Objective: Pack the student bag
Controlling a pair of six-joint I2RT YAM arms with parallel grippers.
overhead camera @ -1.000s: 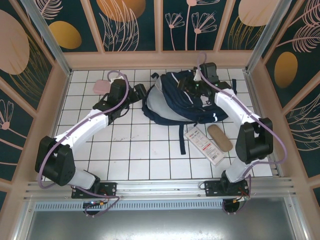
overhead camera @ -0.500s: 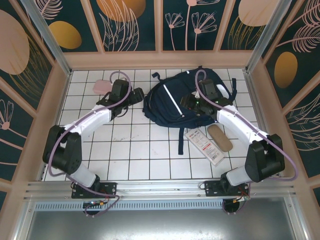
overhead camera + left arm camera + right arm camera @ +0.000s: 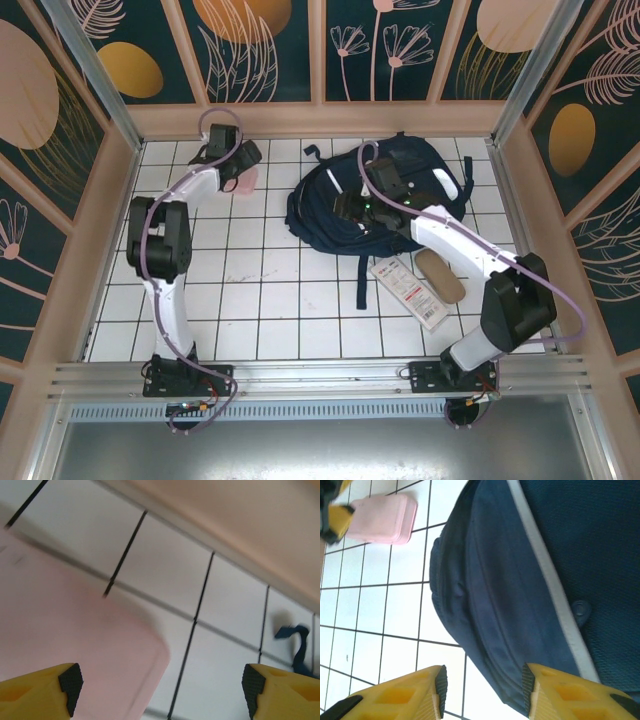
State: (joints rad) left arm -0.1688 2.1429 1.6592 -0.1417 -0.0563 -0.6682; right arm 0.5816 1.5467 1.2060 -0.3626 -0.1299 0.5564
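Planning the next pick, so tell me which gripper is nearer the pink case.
Left. The left gripper hovers open over the pink case; the right gripper is over the student bag, apart from the case.

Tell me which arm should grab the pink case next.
Left, probably. The left claw is open right at the pink case; the right claw hangs over the student bag.

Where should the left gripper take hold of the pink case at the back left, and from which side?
Probably from above, across its narrow width near the middle. The pink case lies flat on the tiled table with rounded corners and its long sides free. The left gripper hangs open over one corner, so it likely needs centring first.
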